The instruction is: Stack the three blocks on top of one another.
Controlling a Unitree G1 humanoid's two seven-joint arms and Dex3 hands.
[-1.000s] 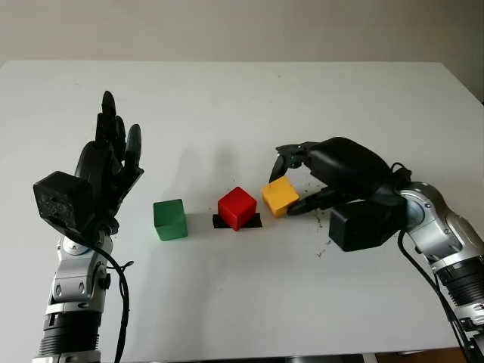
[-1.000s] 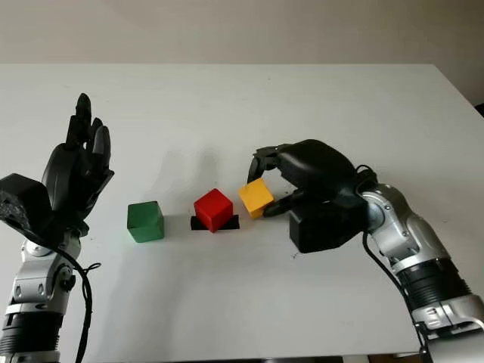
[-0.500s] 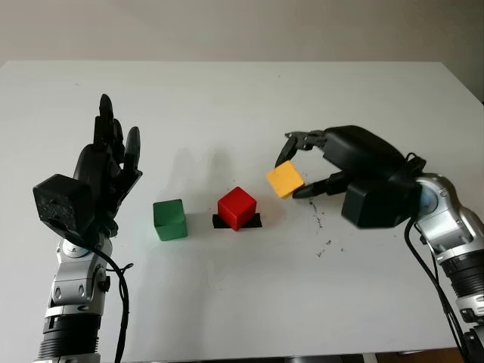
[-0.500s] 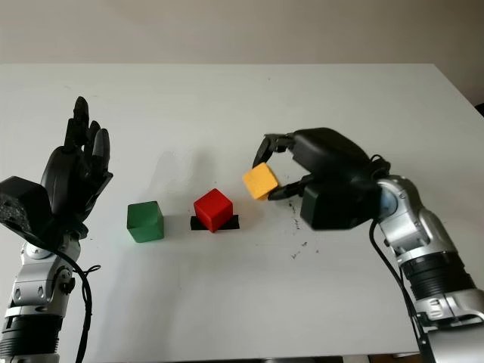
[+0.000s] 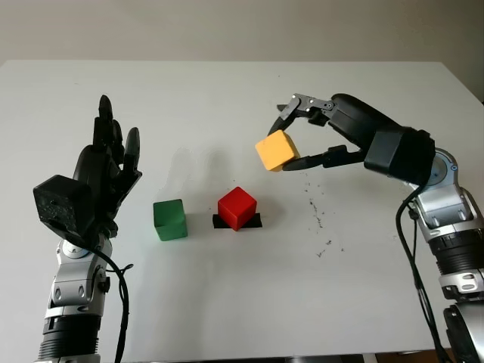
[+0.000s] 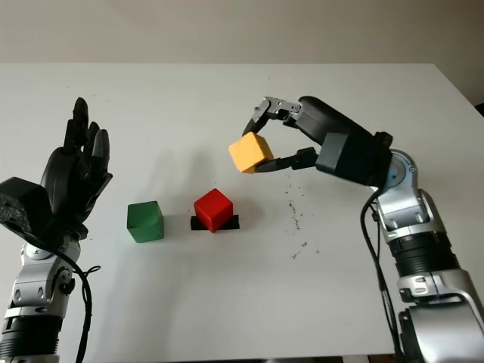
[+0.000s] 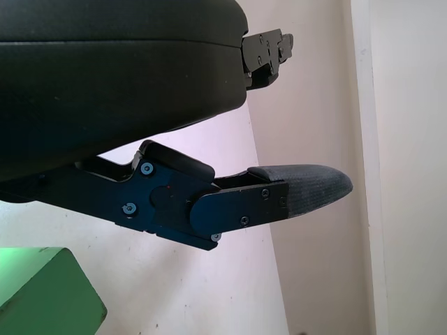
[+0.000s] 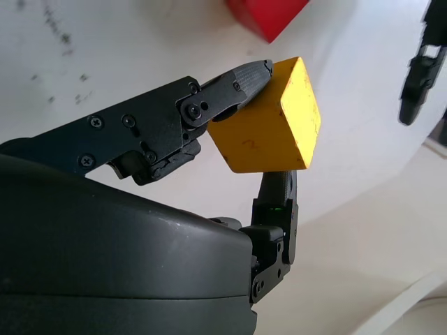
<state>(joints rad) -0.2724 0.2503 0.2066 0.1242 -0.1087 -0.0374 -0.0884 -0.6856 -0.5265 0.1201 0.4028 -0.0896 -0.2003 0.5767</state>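
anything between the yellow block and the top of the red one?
Nothing visible. The right robot hand holds the yellow block in the air, up and to the right of the red block, whose top is bare. The green block sits apart, to its left.

head stereo: above, facing table point(image 5: 227, 302) | wrist cams: close by each hand

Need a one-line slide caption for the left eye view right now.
Right robot hand holds the yellow block above the table, up and right of the red block; green block waits beside the open left robot hand.
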